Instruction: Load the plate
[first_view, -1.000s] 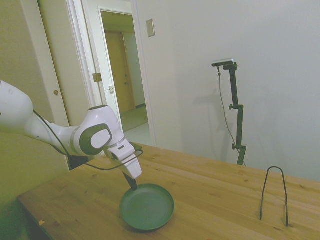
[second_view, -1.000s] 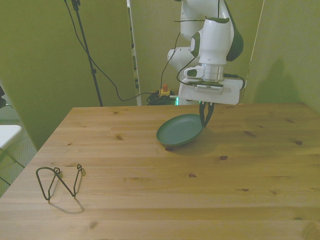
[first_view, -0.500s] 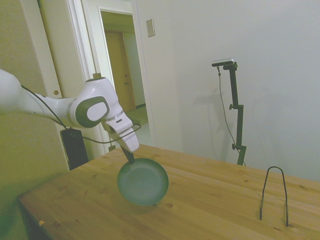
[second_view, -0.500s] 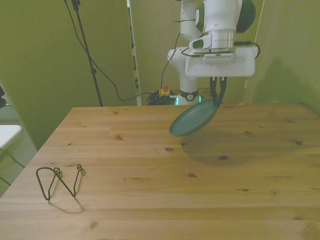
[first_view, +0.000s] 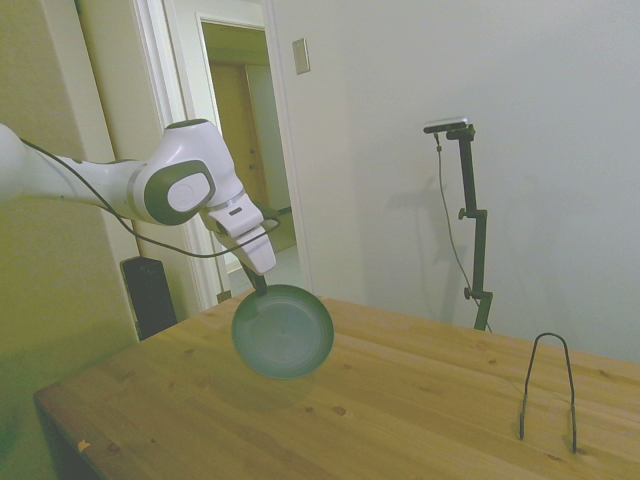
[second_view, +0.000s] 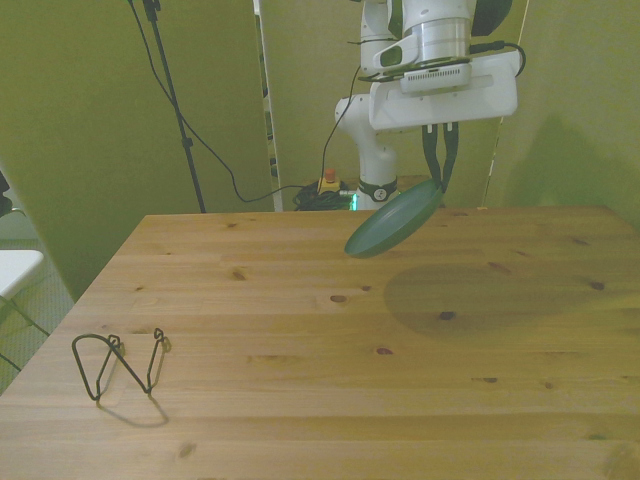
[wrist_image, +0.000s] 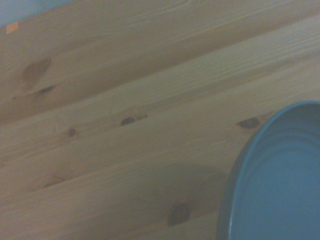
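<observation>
1. Dark green is the colour of the plate (first_view: 283, 331), and it hangs in the air above the wooden table (first_view: 420, 400), not touching it.
2. In the side view the plate is in the middle left of the frame, tipped up steeply so its hollow side faces us.
3. In the front view the plate (second_view: 394, 218) is in the upper middle of the frame, slanting, with its high edge toward the front view's right.
4. The gripper (second_view: 441, 180) pinches the plate's top edge, its two thin dark fingers pressed together on the rim.
5. In the side view the gripper (first_view: 259, 288) pokes down from the white arm (first_view: 190, 188), which comes in from the left of the frame.
6. A round soft shadow (second_view: 470, 298) lies on the table below the plate, a bit toward the front view's right.
7. A bent wire rack (second_view: 120, 364) stands in the lower left of the front view, well apart from the plate.
8. In the side view the same wire rack (first_view: 549, 390) stands in the lower right of the frame, looking like a tall thin loop.
9. The wrist view is blurry. It shows the plate's curved rim (wrist_image: 270, 175) close up, with table planks (wrist_image: 125, 125) and dark knots far below.
10. A doorway (first_view: 245, 150) is open in the upper left of the side view, behind the arm.
</observation>
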